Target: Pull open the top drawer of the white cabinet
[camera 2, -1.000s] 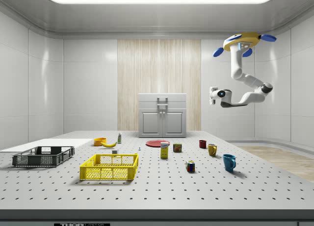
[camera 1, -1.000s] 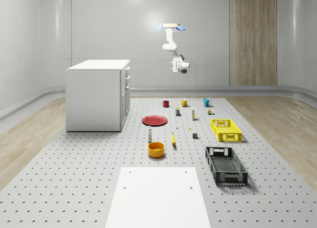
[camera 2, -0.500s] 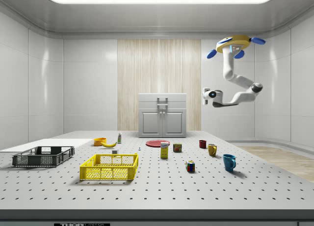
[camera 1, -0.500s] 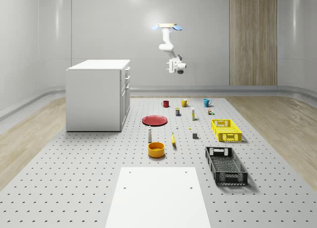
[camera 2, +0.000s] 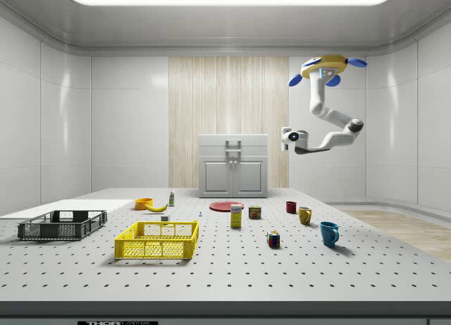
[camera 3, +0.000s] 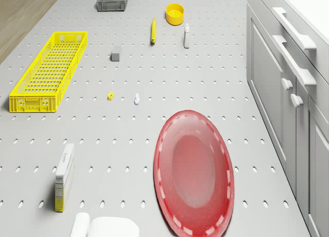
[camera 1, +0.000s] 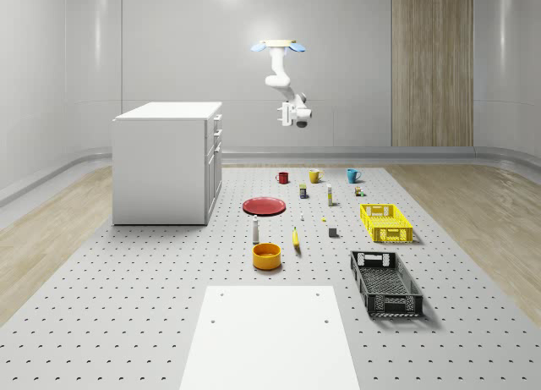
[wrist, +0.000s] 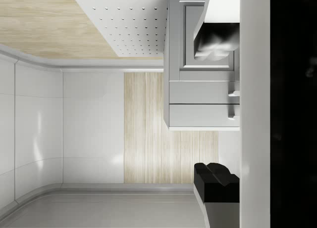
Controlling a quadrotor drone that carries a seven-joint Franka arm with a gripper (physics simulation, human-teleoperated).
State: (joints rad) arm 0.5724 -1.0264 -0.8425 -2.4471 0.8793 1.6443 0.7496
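The white cabinet (camera 1: 165, 162) stands at the whole-scene view's left of the table, its drawers on the side facing the objects. Its top drawer (camera 2: 233, 141) is closed, with a bar handle (camera 3: 294, 22). The drone (camera 1: 277, 45) hovers high over the far part of the table, beside the cabinet's front and apart from it. The arm hangs below it, and my gripper (camera 2: 285, 137) points toward the cabinet at about the height of its top. In the wrist view the dark fingers (wrist: 215, 181) stand wide apart with nothing between them, and the drawer fronts (wrist: 200, 115) lie ahead at a distance.
A red plate (camera 3: 194, 172) lies on the table in front of the cabinet. Three mugs (camera 1: 314, 176) stand behind it. A yellow crate (camera 1: 385, 222), a black crate (camera 1: 385, 282), a yellow bowl (camera 1: 266, 255) and small items are spread over the table. A white panel (camera 1: 270, 331) lies nearest.
The drone with its arm has drifted toward the cabinet, leftward in both fixed views, and the gripper has come closer to the cabinet's front. The drawer has not moved.
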